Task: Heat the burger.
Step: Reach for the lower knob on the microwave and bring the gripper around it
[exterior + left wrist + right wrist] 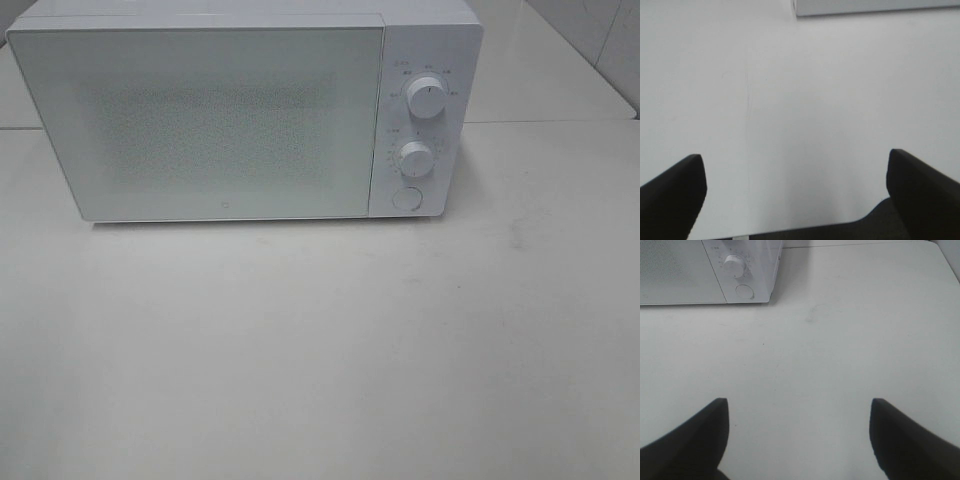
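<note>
Bare worktop (pixel 320 360) lies nearest me from up high, with the white microwave (pixel 200 120) beyond, door closed, lettering round its dials (pixel 427 98) too small to read. Left gripper (pixel 795 157) gapes wide, holding nothing. Right gripper (pixel 799 402) likewise. I cannot tell where the burger is.

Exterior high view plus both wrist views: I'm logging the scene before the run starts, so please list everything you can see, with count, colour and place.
microwave: one, white, at the back of the table, door shut
knobs: two, white, on the panel right of the door, upper knob above lower knob
round button: one, white, below the lower knob
table: one, off-white, under everything
burger: none in view
left gripper: one, black fingers, open, nothing between them, over bare tabletop
right gripper: one, black fingers, open, nothing between them, over bare tabletop, facing the microwave's knob side
</note>
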`<act>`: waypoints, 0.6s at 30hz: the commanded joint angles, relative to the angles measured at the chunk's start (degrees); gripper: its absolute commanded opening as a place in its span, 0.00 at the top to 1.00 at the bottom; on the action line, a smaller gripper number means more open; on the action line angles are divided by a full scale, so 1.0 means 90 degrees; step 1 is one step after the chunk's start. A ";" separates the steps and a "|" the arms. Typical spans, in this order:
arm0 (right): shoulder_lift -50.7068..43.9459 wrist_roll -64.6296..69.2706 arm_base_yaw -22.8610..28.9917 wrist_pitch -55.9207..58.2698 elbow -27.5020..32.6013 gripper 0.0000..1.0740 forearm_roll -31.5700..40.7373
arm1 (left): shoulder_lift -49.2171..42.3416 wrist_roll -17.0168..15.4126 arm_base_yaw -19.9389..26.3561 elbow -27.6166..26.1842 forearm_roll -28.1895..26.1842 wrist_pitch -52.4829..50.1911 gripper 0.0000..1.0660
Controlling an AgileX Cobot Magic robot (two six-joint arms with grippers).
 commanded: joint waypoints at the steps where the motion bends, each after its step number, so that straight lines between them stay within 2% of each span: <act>1: -0.0166 -0.0076 -0.0025 -0.0019 0.0006 0.30 0.0013 | -0.0681 -0.0006 0.0013 0.0013 -0.0306 -0.0025 0.16; 7: -0.0166 -0.0076 -0.0025 -0.0019 0.0006 0.30 0.0013 | -0.1159 0.0006 0.0115 0.0013 -0.0280 -0.0025 0.16; 11: -0.0166 -0.0076 -0.0025 -0.0019 0.0006 0.30 0.0013 | -0.1483 0.0013 0.0579 0.0013 -0.0280 -0.0032 0.16; 18: -0.0166 -0.0076 -0.0025 -0.0019 0.0006 0.30 0.0013 | -0.1681 0.0013 0.0618 0.0038 -0.0280 -0.0025 0.16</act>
